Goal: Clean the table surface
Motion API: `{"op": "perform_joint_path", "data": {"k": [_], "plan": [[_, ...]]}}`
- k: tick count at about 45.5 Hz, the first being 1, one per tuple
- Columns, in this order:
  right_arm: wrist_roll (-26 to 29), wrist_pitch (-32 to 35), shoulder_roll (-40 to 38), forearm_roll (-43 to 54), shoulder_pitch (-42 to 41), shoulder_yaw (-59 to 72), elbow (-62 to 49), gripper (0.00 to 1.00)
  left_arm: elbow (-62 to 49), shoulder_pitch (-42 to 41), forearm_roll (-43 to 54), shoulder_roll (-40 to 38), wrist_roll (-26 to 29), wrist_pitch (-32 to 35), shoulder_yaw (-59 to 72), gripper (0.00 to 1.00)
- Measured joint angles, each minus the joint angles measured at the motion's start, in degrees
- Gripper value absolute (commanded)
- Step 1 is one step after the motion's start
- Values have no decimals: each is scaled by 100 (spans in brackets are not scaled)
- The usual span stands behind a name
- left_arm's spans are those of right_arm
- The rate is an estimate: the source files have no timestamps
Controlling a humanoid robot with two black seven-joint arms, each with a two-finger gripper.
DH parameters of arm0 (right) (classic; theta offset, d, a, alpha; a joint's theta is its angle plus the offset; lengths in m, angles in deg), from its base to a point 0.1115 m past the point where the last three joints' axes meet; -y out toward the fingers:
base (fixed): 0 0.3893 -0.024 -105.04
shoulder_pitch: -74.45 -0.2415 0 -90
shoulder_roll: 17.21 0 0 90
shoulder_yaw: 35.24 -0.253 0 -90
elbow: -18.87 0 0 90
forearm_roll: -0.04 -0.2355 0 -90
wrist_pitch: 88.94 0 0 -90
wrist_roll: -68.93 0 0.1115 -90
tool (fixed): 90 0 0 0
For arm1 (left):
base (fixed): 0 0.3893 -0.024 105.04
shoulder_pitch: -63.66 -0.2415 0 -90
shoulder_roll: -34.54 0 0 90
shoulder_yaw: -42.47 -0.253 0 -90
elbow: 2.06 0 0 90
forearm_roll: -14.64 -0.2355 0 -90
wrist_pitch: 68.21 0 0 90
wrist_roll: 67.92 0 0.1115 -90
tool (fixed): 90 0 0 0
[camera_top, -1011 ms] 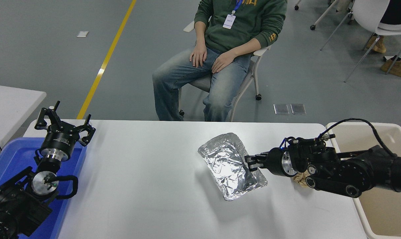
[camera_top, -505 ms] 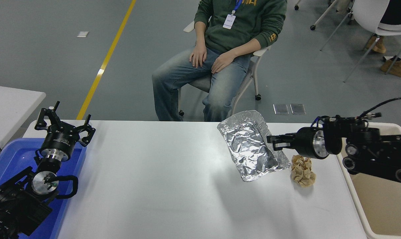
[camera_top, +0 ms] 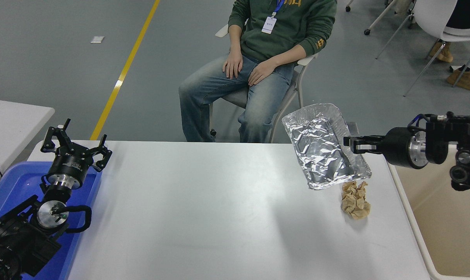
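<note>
Gripping the near right rim of a crumpled foil tray (camera_top: 324,146), the right gripper (camera_top: 353,144) has its fingers pinched shut on the foil; the fingertips are partly hidden by the tray's edge. The tray hangs tilted in the air above the worktop's far right corner, its open side facing the camera. The right arm (camera_top: 433,149) reaches in level from the right edge of the picture, pointing left, its rear part cut off by the frame. Below the tray a crumpled brown paper ball (camera_top: 355,200) lies on the table surface (camera_top: 203,210), near its right edge; the white top fills the middle and bottom of the view. A beige bin (camera_top: 448,233) stands just beside that right edge, cut off at the picture's corner. At the far left corner the left gripper (camera_top: 76,146) sits parked over a blue tray (camera_top: 13,182), fingers spread apart. A person (camera_top: 258,58) sits on a chair beyond the far edge, hands on thighs
</note>
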Motion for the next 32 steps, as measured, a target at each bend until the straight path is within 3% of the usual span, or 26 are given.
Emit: {"op": "perform_joint_path", "data": {"k": [32], "plan": [[-185,-95,-1561,-491,290,-10,-486,0,-1,0,0,0,0,0,0,100]]}}
